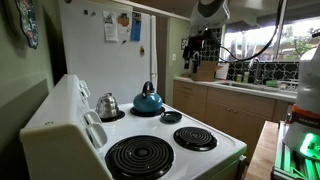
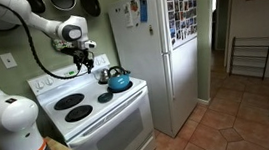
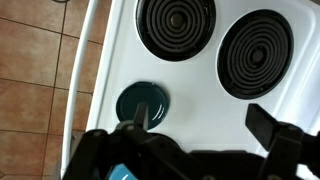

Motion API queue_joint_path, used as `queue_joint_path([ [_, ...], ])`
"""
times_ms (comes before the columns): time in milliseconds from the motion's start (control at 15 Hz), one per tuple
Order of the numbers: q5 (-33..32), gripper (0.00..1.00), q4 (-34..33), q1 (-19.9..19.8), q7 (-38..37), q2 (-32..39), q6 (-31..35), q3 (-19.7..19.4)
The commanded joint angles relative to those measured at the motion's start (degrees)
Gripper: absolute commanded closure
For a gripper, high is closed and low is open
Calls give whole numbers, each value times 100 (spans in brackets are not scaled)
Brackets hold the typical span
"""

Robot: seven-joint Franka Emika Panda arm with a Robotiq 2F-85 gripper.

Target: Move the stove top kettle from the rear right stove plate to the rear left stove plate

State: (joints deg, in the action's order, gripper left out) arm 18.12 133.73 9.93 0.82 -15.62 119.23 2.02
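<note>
A blue stove top kettle (image 1: 147,99) stands at the far end of the white stove (image 1: 60,125), and it shows in both exterior views (image 2: 118,82). A silver kettle (image 1: 107,104) stands close beside it, nearer the control panel (image 2: 102,75). My gripper (image 2: 85,61) hangs above the stove, up and to the left of the blue kettle, apart from it. In the wrist view the gripper (image 3: 200,115) is open and empty, looking down at a round teal disc (image 3: 143,103) on the stove top. A sliver of teal (image 3: 125,173) shows at the bottom edge.
Two bare coil plates (image 3: 176,25) (image 3: 262,55) lie beyond the disc. A white fridge (image 2: 167,51) stands right beside the stove. A counter with cabinets (image 1: 225,105) runs past the stove. Tiled floor (image 3: 35,70) lies off the stove's edge.
</note>
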Motion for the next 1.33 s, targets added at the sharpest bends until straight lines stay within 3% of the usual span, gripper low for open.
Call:
queue_joint_path([
  [0, -108, 0, -349, -89, -219, 314, -8, 225],
  [533, -1308, 0, -2560, -51, -1570, 1991, -66, 721],
  [1133, -2556, 0, -5137, 755, -1190, 3919, -82, 916],
  [1200, -2234, 0, -4494, 639, -1277, 3395, 48, 899],
  [1267, -2346, 0, -4728, 732, -1275, 3598, 43, 892],
])
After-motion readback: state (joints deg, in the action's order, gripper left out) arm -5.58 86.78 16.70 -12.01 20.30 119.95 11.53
